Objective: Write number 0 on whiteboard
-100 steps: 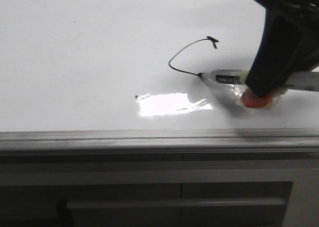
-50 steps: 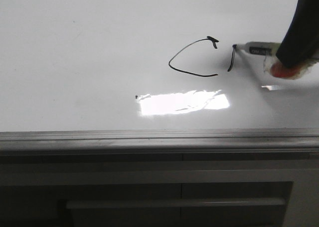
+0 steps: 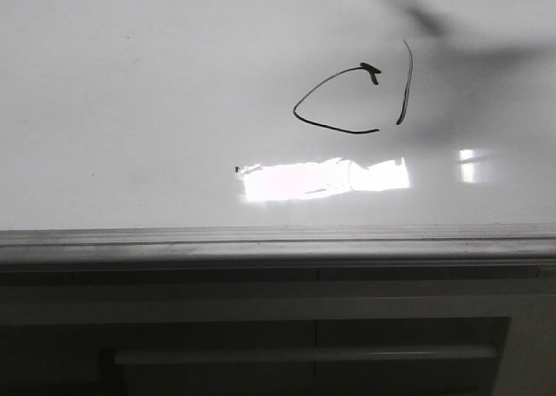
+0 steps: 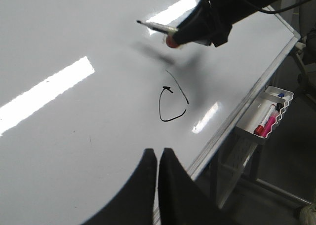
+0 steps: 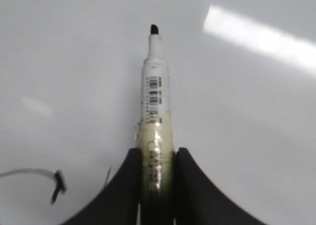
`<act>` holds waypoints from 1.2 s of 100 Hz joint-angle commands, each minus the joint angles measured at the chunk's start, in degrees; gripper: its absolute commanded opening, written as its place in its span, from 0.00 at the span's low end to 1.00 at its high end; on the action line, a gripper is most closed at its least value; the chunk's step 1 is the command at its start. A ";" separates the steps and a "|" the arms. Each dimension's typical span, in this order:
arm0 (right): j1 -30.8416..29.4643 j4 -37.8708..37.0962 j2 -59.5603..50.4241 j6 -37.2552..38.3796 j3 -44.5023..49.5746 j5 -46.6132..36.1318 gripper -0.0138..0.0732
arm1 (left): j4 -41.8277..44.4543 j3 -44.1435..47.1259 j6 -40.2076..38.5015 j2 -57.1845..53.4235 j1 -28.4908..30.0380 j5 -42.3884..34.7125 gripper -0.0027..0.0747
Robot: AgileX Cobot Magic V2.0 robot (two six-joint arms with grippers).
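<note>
The number 0 (image 3: 340, 101) is a thin black open loop on the whiteboard (image 3: 130, 83), with a separate curved stroke (image 3: 406, 83) at its right. It also shows in the left wrist view (image 4: 170, 102). My right gripper (image 5: 156, 158) is shut on a white marker (image 5: 156, 92), its black tip lifted off the board; in the left wrist view the marker (image 4: 157, 27) hangs above the board beyond the loop. The right gripper is out of the front view. My left gripper (image 4: 157, 158) is shut and empty over the board's near part.
The board's grey metal edge strip (image 3: 278, 238) runs along the front. A tiny black dot (image 3: 237, 168) lies left of a bright glare patch. A white tray (image 4: 266, 117) with red and pink markers hangs off the board's edge.
My right gripper drew the curved stroke to the right of the loop, then lifted the marker up and away, out of the front view.
</note>
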 commanded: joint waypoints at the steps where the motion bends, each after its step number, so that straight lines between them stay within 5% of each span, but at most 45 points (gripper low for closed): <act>1: -1.79 -7.22 0.77 -0.64 -1.68 -11.62 0.10 | 2.17 -1.40 -0.58 0.43 -0.37 -3.38 0.01; 40: -5.96 -7.91 8.76 -0.64 -1.68 -13.78 0.13 | 2.17 -1.40 -0.58 0.43 -0.37 -3.19 0.01; 62: -5.85 -7.91 8.76 -0.54 -1.68 -12.57 0.58 | 2.17 -1.40 -0.58 0.43 -0.37 -3.15 0.01; 72: -5.85 -7.91 8.76 -0.54 -1.68 -11.20 0.70 | 2.17 -1.40 -0.58 0.43 -0.37 -3.15 0.01; 120: -5.85 -7.27 -2.21 -0.54 -1.68 -9.07 0.71 | 2.61 -1.40 -0.58 0.43 -0.37 -3.05 0.01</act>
